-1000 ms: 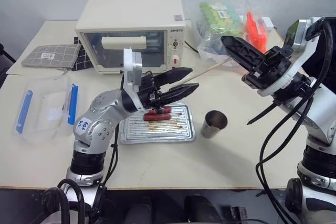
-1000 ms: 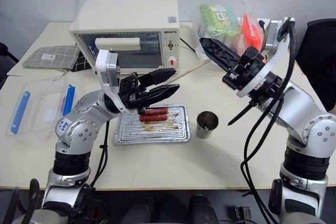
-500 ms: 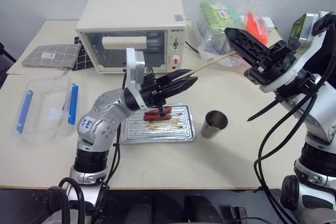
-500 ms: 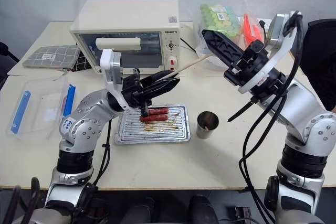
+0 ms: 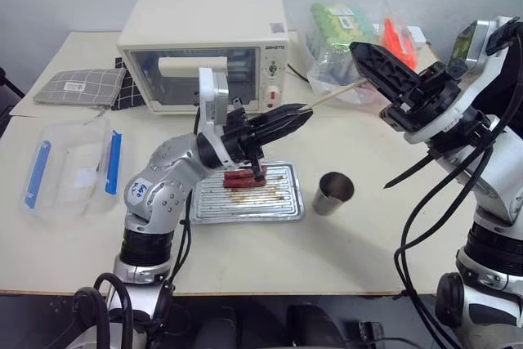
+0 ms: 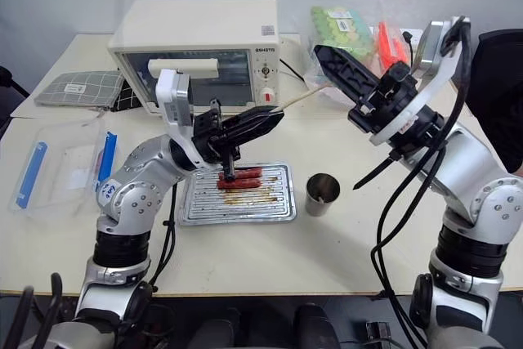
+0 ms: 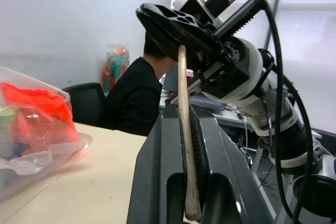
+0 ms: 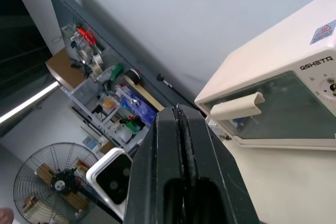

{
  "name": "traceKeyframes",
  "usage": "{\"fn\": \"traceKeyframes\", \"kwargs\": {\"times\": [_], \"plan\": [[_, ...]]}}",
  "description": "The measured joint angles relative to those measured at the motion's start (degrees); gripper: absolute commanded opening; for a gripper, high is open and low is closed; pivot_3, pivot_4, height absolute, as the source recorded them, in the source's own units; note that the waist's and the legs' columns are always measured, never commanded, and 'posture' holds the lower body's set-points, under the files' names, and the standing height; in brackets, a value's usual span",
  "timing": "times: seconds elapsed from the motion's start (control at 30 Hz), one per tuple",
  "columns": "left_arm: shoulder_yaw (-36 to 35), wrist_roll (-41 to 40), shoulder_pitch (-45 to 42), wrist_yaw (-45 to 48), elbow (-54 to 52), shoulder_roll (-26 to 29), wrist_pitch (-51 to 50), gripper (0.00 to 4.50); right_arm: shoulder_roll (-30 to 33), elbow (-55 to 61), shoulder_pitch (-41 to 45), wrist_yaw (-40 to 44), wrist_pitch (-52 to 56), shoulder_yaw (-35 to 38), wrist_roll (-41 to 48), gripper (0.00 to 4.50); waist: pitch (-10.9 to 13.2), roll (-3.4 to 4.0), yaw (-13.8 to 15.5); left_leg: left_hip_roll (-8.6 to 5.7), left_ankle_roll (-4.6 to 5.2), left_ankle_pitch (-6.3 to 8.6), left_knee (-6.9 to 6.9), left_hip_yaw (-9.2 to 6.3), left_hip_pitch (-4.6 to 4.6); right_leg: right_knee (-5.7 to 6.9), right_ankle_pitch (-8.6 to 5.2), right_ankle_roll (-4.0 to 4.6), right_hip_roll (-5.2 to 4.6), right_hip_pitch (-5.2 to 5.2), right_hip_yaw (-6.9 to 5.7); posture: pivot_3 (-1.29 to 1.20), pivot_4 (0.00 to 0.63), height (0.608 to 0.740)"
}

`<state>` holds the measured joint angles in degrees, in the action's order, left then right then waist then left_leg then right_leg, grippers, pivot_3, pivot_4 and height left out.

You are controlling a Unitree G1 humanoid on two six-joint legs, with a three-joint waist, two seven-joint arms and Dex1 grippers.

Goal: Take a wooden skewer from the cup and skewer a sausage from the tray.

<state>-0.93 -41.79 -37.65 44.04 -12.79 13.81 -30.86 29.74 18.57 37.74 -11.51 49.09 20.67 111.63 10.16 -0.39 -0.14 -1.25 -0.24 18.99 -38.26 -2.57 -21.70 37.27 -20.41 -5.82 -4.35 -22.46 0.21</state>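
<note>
While both pincers are pinching the same wooden skewer [image 5: 331, 96], you are risking a snap or a slip: the left gripper [image 5: 299, 114] is pressing its fingers together on one end, and the right gripper [image 5: 365, 61] is clamping the other end, so any pull by either arm is going to bend that thin stick between them. If the right one is letting go too late, the stick is likely cracking; if the left one is gripping it off-line, the point is going to wander when you are aiming down.

That skewer is looking pale, straight and very slender, hanging in the air well above the table between the two arms. One sausage [image 5: 244, 175], glossy and red-brown, is lying beside its twin on the tray [image 5: 278, 204], under the left gripper. Just beside the tray, the cup [image 5: 333, 192] is standing upright.
</note>
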Motion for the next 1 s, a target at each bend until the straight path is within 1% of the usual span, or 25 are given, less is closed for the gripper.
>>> {"fn": "traceKeyframes", "kwargs": {"times": [0.17,0.3,0.37,0.4,0.47,0.53,0.63,0.7,0.77,0.83,0.87,0.9,0.93,0.97,1.0], "plan": [[0.0,0.1,0.0,0.0,0.1,0.0,0.5,0.03,-0.1,0.3,-0.1,0.1,-0.1,0.0,0.0,0.00,0.0,0.00,0.0,0.00,0.00,0.00,0.00,0.00,0.00,-0.01,0.00,0.00,0.00,0.00,0.00,0.00,0.150,0.740],[0.0,0.7,-0.8,0.2,0.3,0.9,0.6,0.03,2.4,0.4,-0.4,1.1,0.8,-0.1,0.0,0.00,0.0,0.00,0.0,0.00,0.00,0.00,0.01,0.00,-0.02,-0.04,0.00,0.00,0.00,0.00,0.00,0.00,0.150,0.740],[0.1,0.7,-1.3,0.8,0.2,2.0,0.6,0.00,4.3,0.4,-0.4,2.2,1.7,-0.2,0.0,0.41,0.0,0.00,0.0,0.00,0.01,0.00,0.02,-0.01,-0.02,-0.15,0.00,0.00,0.00,0.01,-0.01,0.00,0.150,0.740],[-0.6,0.7,-1.4,0.6,0.4,2.8,0.8,0.00,5.7,0.2,-0.5,2.9,2.7,-0.4,0.0,0.55,0.0,0.00,0.0,0.00,0.01,0.00,0.04,0.00,-0.03,-0.26,0.00,0.00,-0.01,0.00,0.00,0.00,0.150,0.740],[-2.7,0.7,-1.4,0.3,0.8,4.6,0.9,0.00,8.5,-0.1,-0.6,4.2,4.3,-0.8,0.0,1.11,0.0,0.00,-0.1,0.01,0.01,0.00,0.06,0.01,-0.03,-0.27,0.00,0.00,0.01,-0.03,0.01,0.00,0.150,0.740],[-4.5,0.8,-1.4,-0.3,1.6,6.3,0.9,0.00,12.5,-0.3,-0.4,6.8,5.9,-1.8,0.0,1.54,0.0,0.02,0.0,0.02,0.01,-0.01,0.07,0.00,-0.02,-0.30,0.00,0.00,0.01,-0.02,-0.01,0.00,0.150,0.740],[-6.3,0.8,-0.7,-0.4,2.0,9.6,0.6,0.00,16.7,-3.0,3.2,12.3,8.4,-3.3,-1.2,1.54,0.0,0.01,-0.1,0.00,0.02,-0.01,0.05,0.02,-0.04,-0.32,0.00,0.00,0.00,-0.03,0.02,0.00,0.150,0.740],[-8.1,0.5,0.2,-0.5,1.8,12.1,0.0,0.00,19.1,-6.2,6.6,17.1,9.2,-4.1,-4.5,1.54,0.0,0.01,-0.1,0.01,0.02,-0.01,0.07,0.00,-0.04,-0.37,0.00,0.00,0.00,-0.03,0.01,0.00,0.150,0.740],[-11.2,-0.3,2.4,-0.8,0.7,15.3,-1.4,0.00,20.9,-9.6,10.1,24.0,10.5,-5.9,-10.9,1.54,0.0,0.00,0.0,0.02,0.02,-0.01,0.11,-0.03,-0.04,-0.43,0.00,0.00,0.00,-0.04,-0.01,0.00,0.150,0.740],[-13.1,-1.4,4.8,-0.8,-1.3,18.0,-2.9,0.00,21.9,-11.0,12.1,29.6,11.4,-9.2,-16.8,1.88,0.0,0.01,-0.1,0.02,0.02,-0.01,0.19,-0.01,-0.05,-0.42,0.00,0.00,-0.01,-0.08,0.05,0.00,0.150,0.740],[-14.8,-2.6,7.4,-0.5,-3.6,21.0,-4.4,0.00,22.4,-11.2,14.4,34.8,11.1,-13.6,-23.6,2.04,0.1,0.01,-0.5,0.02,0.02,-0.01,0.23,0.02,-0.08,-0.42,0.00,0.00,-0.01,-0.15,0.09,0.00,0.150,0.740],[-16.0,-3.3,9.1,-0.2,-4.9,22.9,-5.4,0.00,23.0,-11.1,15.5,38.0,11.0,-16.4,-27.7,2.28,0.1,0.02,-0.7,0.03,0.02,-0.01,0.25,-0.01,-0.10,-0.41,0.00,0.00,-0.01,-0.19,0.09,0.00,0.150,0.740],[-18.8,-5.0,12.1,0.3,-7.0,25.9,-7.0,0.00,23.2,-11.1,17.6,44.3,9.0,-21.9,-36.0,2.57,0.1,0.02,-0.9,0.03,0.00,0.00,0.24,-0.05,-0.17,-0.45,0.00,0.01,-0.01,-0.26,0.06,0.00,0.150,0.740],[-20.1,-5.8,13.4,0.7,-7.8,27.5,-7.9,0.00,23.5,-10.9,18.3,47.2,8.1,-24.7,-39.9,2.57,0.1,0.02,-1.0,0.03,0.00,0.00,0.23,-0.09,-0.30,-0.44,0.00,0.00,-0.03,-0.35,0.04,0.00,0.150,0.740],[-23.3,-7.0,16.4,1.5,-9.5,29.9,-8.9,0.00,22.5,-11.7,20.3,52.0,5.6,-29.5,-46.6,2.57,0.1,0.00,-1.0,0.02,-0.02,-0.01,0.13,-0.13,-0.41,-0.45,0.00,0.00,-0.05,-0.45,-0.01,0.00,0.150,0.740]]}}
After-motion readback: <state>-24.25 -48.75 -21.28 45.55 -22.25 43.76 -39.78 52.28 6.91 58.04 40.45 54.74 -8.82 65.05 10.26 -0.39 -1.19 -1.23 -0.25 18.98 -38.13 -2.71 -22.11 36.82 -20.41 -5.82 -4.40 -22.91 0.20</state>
